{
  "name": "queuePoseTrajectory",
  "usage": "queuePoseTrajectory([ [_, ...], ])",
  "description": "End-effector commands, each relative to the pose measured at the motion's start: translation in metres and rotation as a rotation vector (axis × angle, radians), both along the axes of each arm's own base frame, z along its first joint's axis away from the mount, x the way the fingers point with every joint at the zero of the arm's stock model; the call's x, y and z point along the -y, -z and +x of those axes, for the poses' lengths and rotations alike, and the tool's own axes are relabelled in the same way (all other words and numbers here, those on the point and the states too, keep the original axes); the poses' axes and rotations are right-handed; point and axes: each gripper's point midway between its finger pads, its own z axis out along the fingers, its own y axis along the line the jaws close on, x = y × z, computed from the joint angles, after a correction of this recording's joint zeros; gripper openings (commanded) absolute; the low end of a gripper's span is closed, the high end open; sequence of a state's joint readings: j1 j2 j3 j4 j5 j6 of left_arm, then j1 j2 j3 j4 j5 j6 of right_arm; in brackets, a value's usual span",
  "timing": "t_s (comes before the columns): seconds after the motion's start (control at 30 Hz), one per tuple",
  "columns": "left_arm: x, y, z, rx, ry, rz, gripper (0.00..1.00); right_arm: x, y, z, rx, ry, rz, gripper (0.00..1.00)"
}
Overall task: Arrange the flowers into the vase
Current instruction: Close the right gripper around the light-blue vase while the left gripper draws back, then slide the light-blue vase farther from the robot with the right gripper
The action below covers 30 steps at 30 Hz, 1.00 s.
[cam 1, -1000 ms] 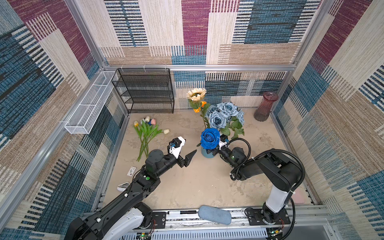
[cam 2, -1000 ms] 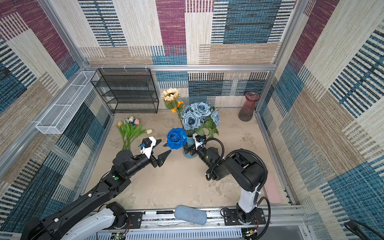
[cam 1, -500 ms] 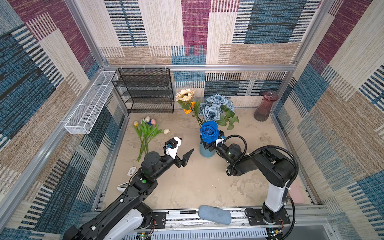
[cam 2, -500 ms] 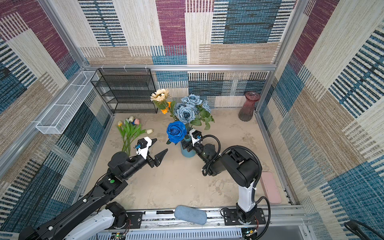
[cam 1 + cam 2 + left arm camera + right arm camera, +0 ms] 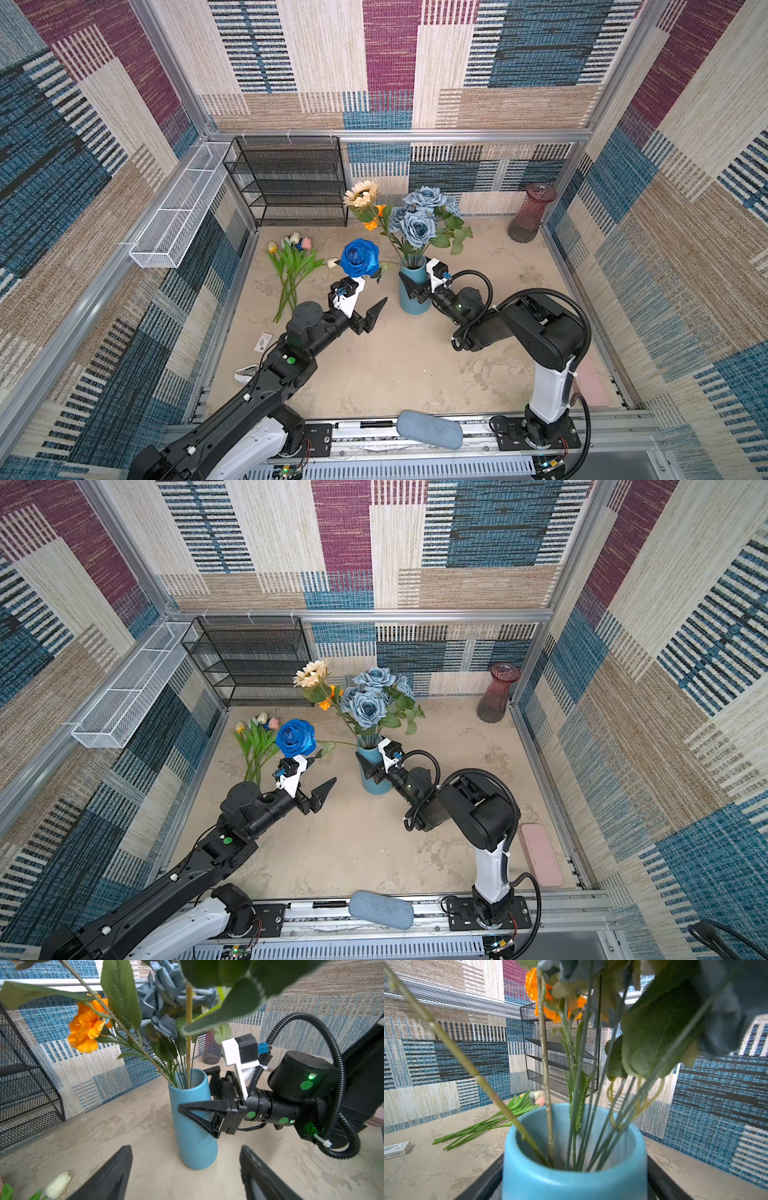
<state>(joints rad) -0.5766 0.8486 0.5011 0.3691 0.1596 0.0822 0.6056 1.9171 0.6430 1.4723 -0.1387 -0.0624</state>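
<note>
- Two pads lie nearest the arm bases: a blue-grey pad [image 5: 428, 428] on the front rail and a pink pad [image 5: 594, 386] at the right edge of the table [image 5: 395, 365].
- Next, the left gripper [image 5: 365, 305] hovers over the table, fingers spread wide and empty, aimed at the blue vase [image 5: 412, 305] and just short of it.
- On the vase's other side the right gripper [image 5: 415, 284] lies level; its fingers clamp the vase's upper body, one facing the left gripper, one behind by the rim; the vase stands on the table near its middle.
- From the vase the deep-blue rose [image 5: 359, 257] runs its stem up at a slant toward the left; the bloom faces up and hangs over the left gripper.
- Also in the vase, the dusty-blue roses [image 5: 417, 226], cream sunflower [image 5: 361, 193] and orange marigold [image 5: 372, 222] stand steep, stems fanning toward the back wall, the sunflower's slanting back-left; their leaves crowd both wrist views.
- Left of the vase the tulips [image 5: 293, 266] lie flat on the table; stems point to the front, heads to the back.
- Farthest back: a black wire rack [image 5: 291, 183] against the wall, a white wire basket [image 5: 183, 208] hung on the left wall, a dark red glass vase [image 5: 530, 214] in the right back corner.
</note>
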Motion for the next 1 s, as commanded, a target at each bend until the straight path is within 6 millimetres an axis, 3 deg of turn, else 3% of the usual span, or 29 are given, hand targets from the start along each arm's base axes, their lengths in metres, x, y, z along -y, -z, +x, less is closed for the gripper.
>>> queuePoseTrajectory([
  [0.0,-0.003,-0.006,0.002,0.045,-0.019,0.016,0.84,0.002,-0.038,-0.018,0.155,-0.050,0.100,0.26],
  [0.47,-0.010,-0.004,0.010,0.057,-0.066,0.014,0.84,0.005,-0.089,0.015,0.298,-0.075,0.183,0.14],
  [0.57,-0.011,-0.003,0.010,0.055,-0.069,0.020,0.84,0.005,-0.098,0.020,0.326,-0.076,0.193,0.05],
  [0.8,-0.015,-0.005,0.010,0.065,-0.085,0.028,0.84,0.010,-0.109,0.019,0.365,-0.080,0.220,0.05],
  [0.97,-0.014,-0.006,0.013,0.068,-0.086,0.033,0.85,0.007,-0.119,0.044,0.405,-0.084,0.250,0.04],
])
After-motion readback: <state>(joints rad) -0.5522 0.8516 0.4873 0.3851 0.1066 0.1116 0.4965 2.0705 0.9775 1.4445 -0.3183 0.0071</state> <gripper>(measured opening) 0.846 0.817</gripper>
